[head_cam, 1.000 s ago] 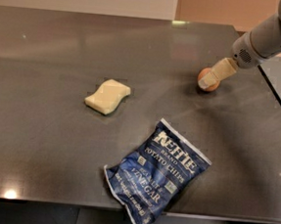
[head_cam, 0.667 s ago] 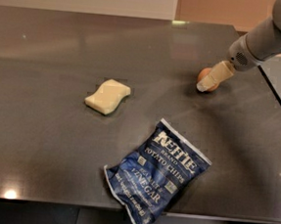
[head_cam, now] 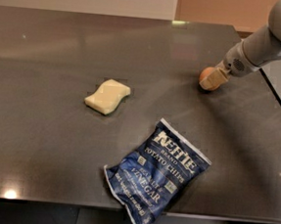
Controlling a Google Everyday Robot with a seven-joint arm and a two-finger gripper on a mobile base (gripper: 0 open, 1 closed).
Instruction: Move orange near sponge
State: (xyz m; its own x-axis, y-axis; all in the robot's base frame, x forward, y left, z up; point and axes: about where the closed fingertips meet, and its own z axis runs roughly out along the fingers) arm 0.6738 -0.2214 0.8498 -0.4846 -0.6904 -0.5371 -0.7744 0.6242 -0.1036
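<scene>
The orange (head_cam: 205, 74) is small and round, at the right side of the dark tabletop (head_cam: 54, 141). My gripper (head_cam: 210, 79) reaches in from the upper right and is closing on the orange, with a beige finger (head_cam: 215, 80) covering its right half. The orange is at or just above the table surface. The sponge (head_cam: 107, 96), pale yellow with wavy sides, lies flat to the left of the middle, well apart from the orange and the gripper.
A blue Kettle chips bag (head_cam: 157, 177) lies at the front, overhanging the table's front edge. The table's right edge (head_cam: 279, 104) runs just right of the gripper. The grey arm (head_cam: 269, 39) crosses the upper right corner.
The gripper has come down and begun closing on the orange. The sponge and the chips bag have not moved.
</scene>
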